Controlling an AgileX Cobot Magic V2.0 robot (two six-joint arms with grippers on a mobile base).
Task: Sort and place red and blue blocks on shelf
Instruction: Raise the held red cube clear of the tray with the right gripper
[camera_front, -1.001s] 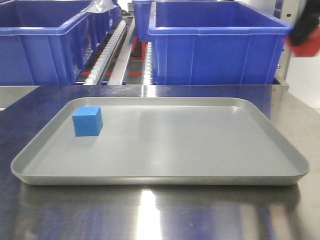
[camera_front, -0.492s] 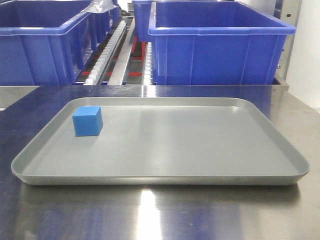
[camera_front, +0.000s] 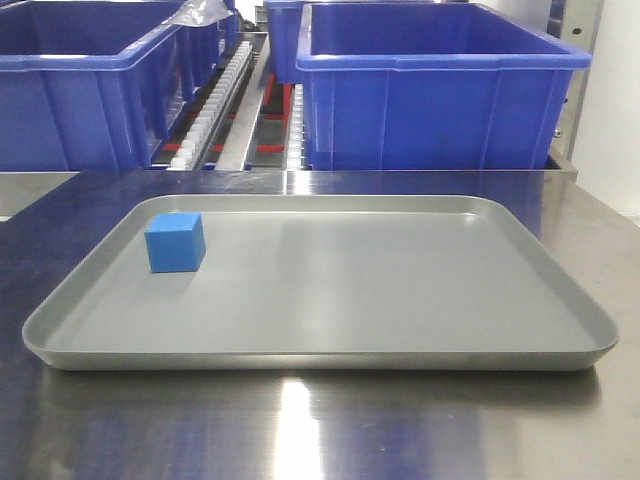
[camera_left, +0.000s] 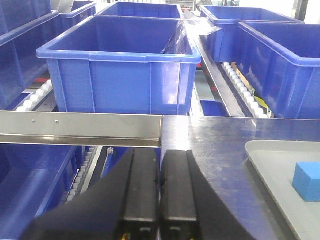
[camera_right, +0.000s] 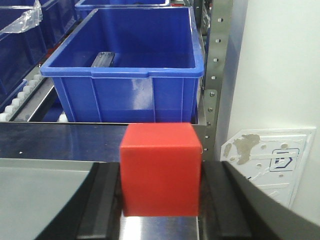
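Note:
A blue block (camera_front: 176, 242) sits at the far left of the grey tray (camera_front: 560, 290); it also shows at the right edge of the left wrist view (camera_left: 308, 181). My right gripper (camera_right: 161, 172) is shut on a red block (camera_right: 161, 167), held above the steel table just right of the tray, facing a blue bin (camera_right: 130, 65). My left gripper (camera_left: 160, 180) is shut and empty, over the table's left edge, left of the tray (camera_left: 270, 160). Neither gripper shows in the front view.
Blue bins (camera_front: 435, 85) stand on roller shelves behind the steel table (camera_front: 300, 430), another at the left (camera_front: 70, 80). A metal shelf upright (camera_right: 217, 60) and a white wall (camera_right: 280, 65) lie to the right. A dark object (camera_right: 102, 59) lies in the right bin.
A few seconds ago my right gripper with the red block showed at the front view's upper right edge; it has since left that view. The blue block and tray have not moved.

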